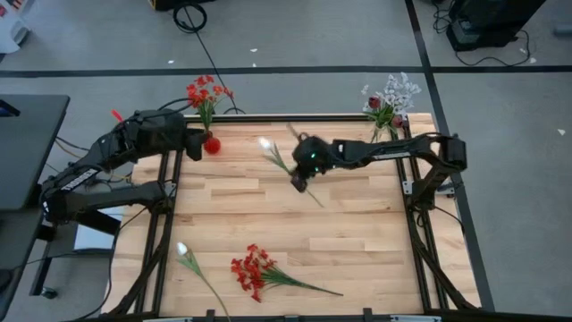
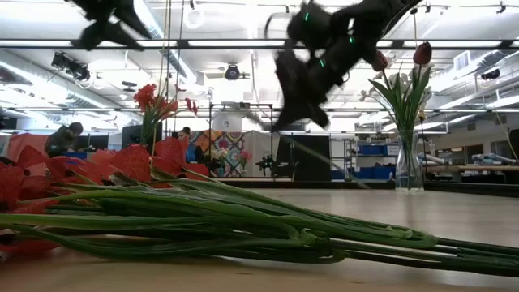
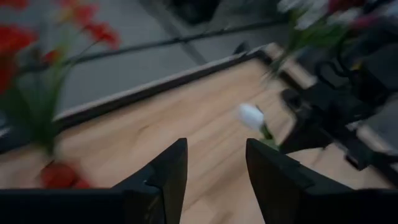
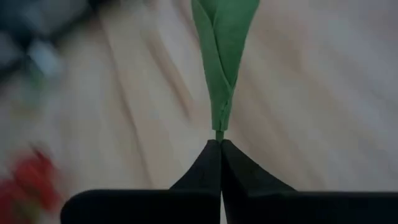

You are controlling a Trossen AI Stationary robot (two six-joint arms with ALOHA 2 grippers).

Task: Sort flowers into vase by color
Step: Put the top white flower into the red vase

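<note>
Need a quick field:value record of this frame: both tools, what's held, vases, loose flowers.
left tool: open, empty, beside the small round red vase at the table's back-left
right tool: shut on the white tulip bud on a thin green leafy stem, held over mid-table
red vase contents: bright red flower clusters
clear glass vase: back-right corner, holds maroon tulip buds and pale whitish sprigs
loose on the light wooden table: red flower cluster with green stems, second white tulip, both near the front edge
</note>
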